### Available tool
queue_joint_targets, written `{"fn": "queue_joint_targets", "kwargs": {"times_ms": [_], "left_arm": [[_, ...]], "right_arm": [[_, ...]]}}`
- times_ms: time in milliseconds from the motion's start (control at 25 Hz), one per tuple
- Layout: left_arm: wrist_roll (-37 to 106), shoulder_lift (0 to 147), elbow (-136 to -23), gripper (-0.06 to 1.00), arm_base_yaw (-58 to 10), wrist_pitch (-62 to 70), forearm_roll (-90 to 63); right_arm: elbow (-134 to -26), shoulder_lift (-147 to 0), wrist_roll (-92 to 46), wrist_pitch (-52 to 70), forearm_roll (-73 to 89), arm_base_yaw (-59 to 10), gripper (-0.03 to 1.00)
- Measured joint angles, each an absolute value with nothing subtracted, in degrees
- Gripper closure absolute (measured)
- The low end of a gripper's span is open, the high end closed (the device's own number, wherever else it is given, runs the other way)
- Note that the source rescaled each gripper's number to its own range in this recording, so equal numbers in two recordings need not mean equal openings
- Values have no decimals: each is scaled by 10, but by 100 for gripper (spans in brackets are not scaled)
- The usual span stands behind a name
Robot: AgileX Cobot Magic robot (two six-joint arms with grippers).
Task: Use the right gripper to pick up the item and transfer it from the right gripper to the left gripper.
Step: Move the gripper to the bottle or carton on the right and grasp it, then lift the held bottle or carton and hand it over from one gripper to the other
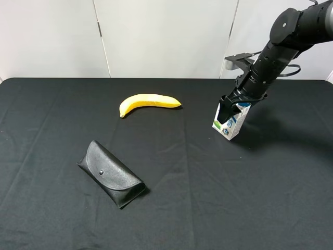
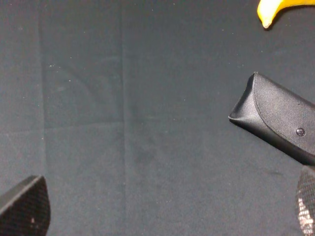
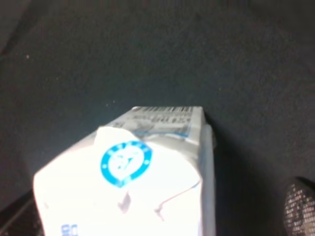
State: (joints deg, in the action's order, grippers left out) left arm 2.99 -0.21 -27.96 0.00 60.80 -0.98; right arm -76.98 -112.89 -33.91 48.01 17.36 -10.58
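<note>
The item, a small white milk carton [image 1: 231, 125] with blue print, stands slightly tilted on the black cloth at the right. My right gripper [image 1: 229, 107] is down over its top, one finger on either side. In the right wrist view the carton [image 3: 128, 172] fills the space between the fingers, and one mesh-padded fingertip [image 3: 300, 209] still stands apart from its side, so the jaws are open. My left gripper [image 2: 165, 211] is out of the exterior view. Its wrist view shows both fingertips wide apart and empty above the cloth.
A yellow banana [image 1: 148, 101] lies at the middle back and also shows in the left wrist view [image 2: 275, 10]. A black snap-button glasses case [image 1: 112, 174] lies front left, well below the left gripper's fingers [image 2: 278, 123]. A black cloth [image 1: 208, 208] covers the table.
</note>
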Motion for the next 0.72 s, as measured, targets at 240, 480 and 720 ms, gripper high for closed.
{"fn": "queue_joint_targets", "kwargs": {"times_ms": [240,480,720], "left_arm": [[30,-2,-280,-6,0,608,-10],[30,-2,-280,-6,0,608,-10],[30,-2,-280,-6,0,608,-10]], "right_arm": [[-770,-1129,-337,473,173,-106,90],[-770,-1129,-337,473,172,-106,92],[-770,-1129,-333,476,172,-106,92]]}}
